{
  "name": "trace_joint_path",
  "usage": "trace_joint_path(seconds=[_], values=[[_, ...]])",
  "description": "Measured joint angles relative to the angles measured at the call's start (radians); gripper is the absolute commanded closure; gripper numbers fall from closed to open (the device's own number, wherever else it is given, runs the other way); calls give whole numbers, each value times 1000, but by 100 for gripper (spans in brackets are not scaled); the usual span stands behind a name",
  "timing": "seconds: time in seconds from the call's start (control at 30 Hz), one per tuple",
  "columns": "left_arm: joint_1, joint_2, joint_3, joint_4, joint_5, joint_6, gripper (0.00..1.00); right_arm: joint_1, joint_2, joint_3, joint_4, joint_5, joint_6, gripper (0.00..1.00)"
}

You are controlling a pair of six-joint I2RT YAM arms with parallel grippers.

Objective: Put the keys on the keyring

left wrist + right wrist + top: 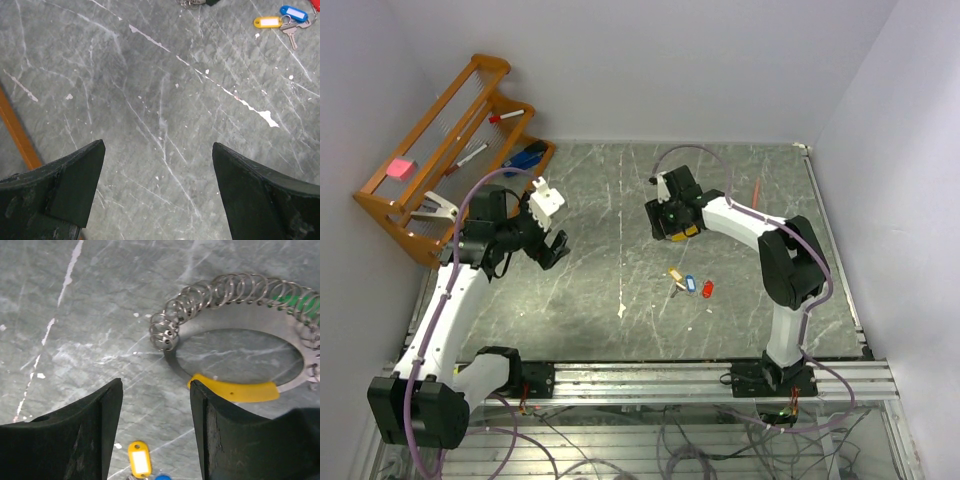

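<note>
Keyring [200, 292] is a silvery coiled loop with yellow curved piece [235, 391]; right fingers [75, 440] half-spread, left fingers [75, 185] wide, both empty.

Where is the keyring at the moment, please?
In the top view the keyring lies right of centre, just beyond the keys, at the right jaws.

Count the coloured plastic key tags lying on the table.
3, clustered right of centre: a yellow plastic key tag, a blue tag, a red tag. A green patch amid the silvery coiled keyring may be a fourth.
</note>
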Motion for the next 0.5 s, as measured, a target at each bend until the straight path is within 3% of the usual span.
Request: trace_joint_path(seconds=[0.3,0.5], values=[[0,3,-21,0,-16,-18,1,-6,20,16,23,39,-86,57],[0,8,-31,8,-24,-19,1,-13,103,69,33,40,-130,58]])
